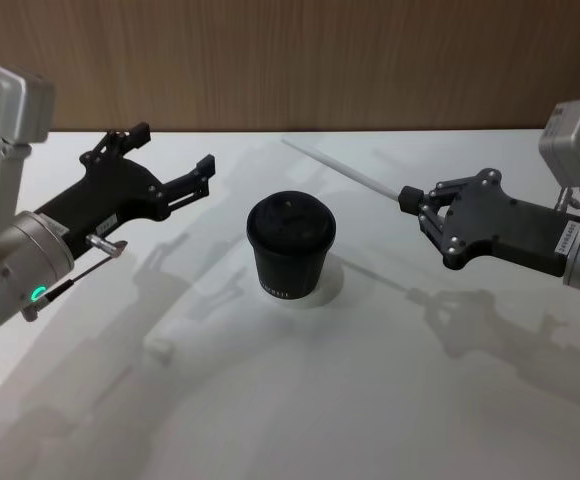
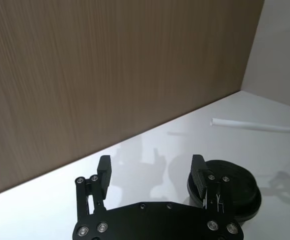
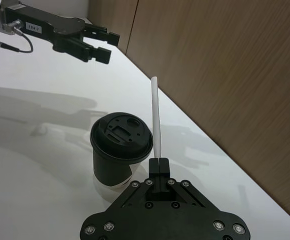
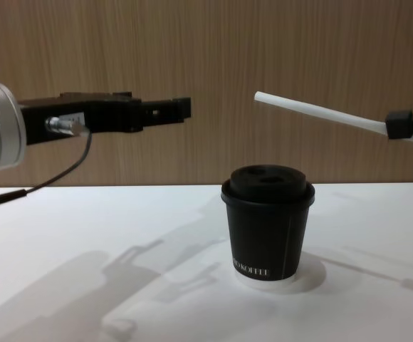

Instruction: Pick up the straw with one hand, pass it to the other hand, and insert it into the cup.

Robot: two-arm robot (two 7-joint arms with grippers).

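Table: we see a smooth white top (image 1: 390, 430) with a mild sheen, running back to the wall.
Back wall: we see brown wood-grain panelling (image 1: 320, 60) standing right at the table's far edge. Its grain runs up and down in the head view.
Side wall: in the left wrist view we find a plain white wall (image 2: 285, 45) meeting the wood panelling at a corner.
Disc: we make out a flat white round disc (image 4: 312, 275) lying on the table near its middle, hardly distinct from the top.
Shadows: we note soft grey shadows (image 1: 100, 370) spread over the table's left and front.
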